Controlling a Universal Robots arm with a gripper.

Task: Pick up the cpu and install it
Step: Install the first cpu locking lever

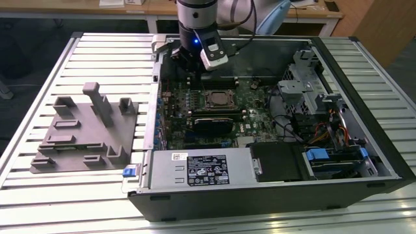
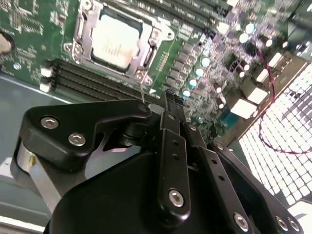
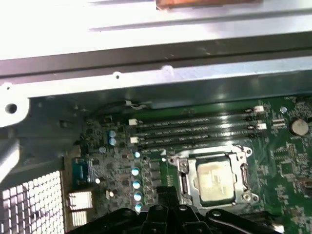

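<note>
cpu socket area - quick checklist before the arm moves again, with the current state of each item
1. cpu in the socket: ok, it lies inside the metal frame in both wrist views.
2. cpu seated flat and the right way round: cannot tell.
3. Socket lever latched: cannot tell.
4. gripper free of the cpu: ok, its fingers are shut on nothing and apart from the socket.
5. Gripper off the motherboard: ok, it looks raised above it in both wrist views.
</note>
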